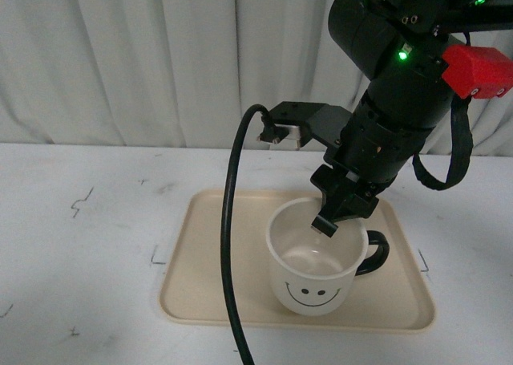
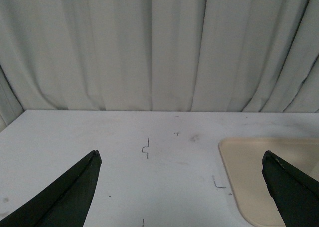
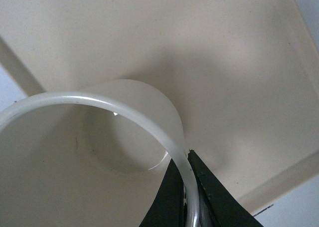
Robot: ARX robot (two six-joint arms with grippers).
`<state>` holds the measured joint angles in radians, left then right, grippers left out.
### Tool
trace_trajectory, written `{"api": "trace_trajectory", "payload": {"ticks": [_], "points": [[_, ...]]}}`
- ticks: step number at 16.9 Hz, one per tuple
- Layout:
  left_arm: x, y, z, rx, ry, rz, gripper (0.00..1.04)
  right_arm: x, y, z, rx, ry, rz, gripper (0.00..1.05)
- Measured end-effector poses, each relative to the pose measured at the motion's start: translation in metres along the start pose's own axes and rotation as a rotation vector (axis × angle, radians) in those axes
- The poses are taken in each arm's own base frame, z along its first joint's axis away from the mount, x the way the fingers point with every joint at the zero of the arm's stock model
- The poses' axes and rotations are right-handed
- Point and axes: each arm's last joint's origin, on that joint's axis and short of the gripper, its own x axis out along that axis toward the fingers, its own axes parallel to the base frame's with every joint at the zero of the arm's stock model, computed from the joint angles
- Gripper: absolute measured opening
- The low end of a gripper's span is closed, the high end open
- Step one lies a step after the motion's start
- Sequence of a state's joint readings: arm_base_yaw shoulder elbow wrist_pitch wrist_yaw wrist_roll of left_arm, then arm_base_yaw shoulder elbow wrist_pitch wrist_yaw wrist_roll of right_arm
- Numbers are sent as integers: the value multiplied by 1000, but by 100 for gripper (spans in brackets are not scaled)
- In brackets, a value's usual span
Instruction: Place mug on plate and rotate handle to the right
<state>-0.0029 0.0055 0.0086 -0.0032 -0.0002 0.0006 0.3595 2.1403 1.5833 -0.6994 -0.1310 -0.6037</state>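
Mug point(image 1: 311, 270) on plate point(image 1: 200, 289), handle point(image 1: 378, 251) right
Right gripper point(image 1: 329, 221) pinches the rim point(image 1: 276, 221); lifting off unopened could tip it

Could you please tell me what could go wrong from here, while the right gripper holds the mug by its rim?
1. The right gripper pinches only the thin rim of the mug on one side, so the mug could slip or tilt if moved.
2. One finger sits inside the mug; withdrawing sideways might drag it and turn the handle, now pointing right, off line.
3. The black cable hanging before the plate could snag the mug.
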Motion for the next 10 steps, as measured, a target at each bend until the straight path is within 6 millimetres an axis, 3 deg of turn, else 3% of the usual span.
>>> {"api": "trace_trajectory", "payload": {"ticks": [5, 10], "points": [[0, 0, 0, 0, 0, 0, 98, 15, -3, 1, 5, 21, 28, 3], [0, 0, 0, 0, 0, 0, 98, 10, -9, 11, -18, -3, 15, 54]]}}
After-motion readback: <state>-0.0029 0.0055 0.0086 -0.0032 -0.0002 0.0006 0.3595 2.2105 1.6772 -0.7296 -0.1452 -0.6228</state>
